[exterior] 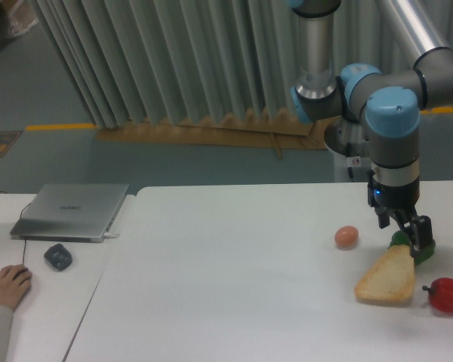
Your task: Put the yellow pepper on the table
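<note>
Here the arm point(392, 113) reaches down at the right side of the table point(226, 286), and its gripper point(409, 230) hangs well above a tight cluster of food. The dark fingers point(421, 235) partly hide a green pepper point(414, 247), of which only small bits show on either side of them. Whether the fingers are apart or together cannot be told from this view.

Below the gripper lies a slice of bread point(386, 277), tilted, its upper corner touching or nearly touching the green pepper. A red pepper point(447, 294) lies just right of the bread, close to the picture's edge. A brown egg point(346, 236) sits to the left of the gripper, a little apart from the rest.

The yellow pepper does not show anywhere in this view; where it is cannot be told.

On the smaller desk at left are a closed laptop point(72, 211), a dark mouse point(58, 256) and a person's hand point(9, 284).
</note>
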`<state>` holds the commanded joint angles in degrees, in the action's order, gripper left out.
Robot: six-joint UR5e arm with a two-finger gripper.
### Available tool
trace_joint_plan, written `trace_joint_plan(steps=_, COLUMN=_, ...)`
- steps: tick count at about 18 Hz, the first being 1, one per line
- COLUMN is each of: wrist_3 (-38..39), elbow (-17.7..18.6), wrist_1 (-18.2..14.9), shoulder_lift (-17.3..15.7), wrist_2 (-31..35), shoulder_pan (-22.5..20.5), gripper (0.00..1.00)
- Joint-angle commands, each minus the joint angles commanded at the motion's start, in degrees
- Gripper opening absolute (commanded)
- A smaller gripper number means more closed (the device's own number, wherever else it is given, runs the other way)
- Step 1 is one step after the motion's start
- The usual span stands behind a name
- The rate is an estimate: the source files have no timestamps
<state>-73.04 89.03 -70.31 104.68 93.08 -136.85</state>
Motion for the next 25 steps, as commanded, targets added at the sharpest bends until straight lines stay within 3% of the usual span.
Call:
trace_joint_plan(steps=6, wrist_3=0.52, elbow=-0.53, wrist_1=-0.79, shoulder_lift=0.35, wrist_2=-0.27, shoulder_pan=-1.67, gripper=1.00)
trace_joint_plan(steps=9, wrist_3=-1.13, elbow=-0.88, wrist_1=-0.79, shoulder_lift=0.35, wrist_2=-0.43, shoulder_pan=-5.17, gripper=1.00)
trace_joint_plan(steps=13, wrist_3=-14.65, elbow=-1.49, wrist_1=-1.05, shoulder_lift=0.44, wrist_2=-0.61, shoulder_pan=-9.92, gripper=1.00)
trace_joint_plan(steps=18, wrist_3=-24.67, elbow=-1.23, wrist_1=-0.97, shoulder_lift=0.61, wrist_2=-5.62, shoulder_pan=-15.72, gripper=1.00)
trace_joint_plan(steps=23, wrist_3=-41.81, elbow=-1.93, wrist_1=-0.35, shoulder_lift=3.68, wrist_2=-7.38, shoulder_pan=-21.87, gripper=1.00)
trace_joint_plan(steps=25, wrist_3=-43.85, elbow=-2.28, wrist_1=0.35, shoulder_lift=4.48, wrist_2=-7.38, shoulder_pan=-22.67, gripper=1.00)
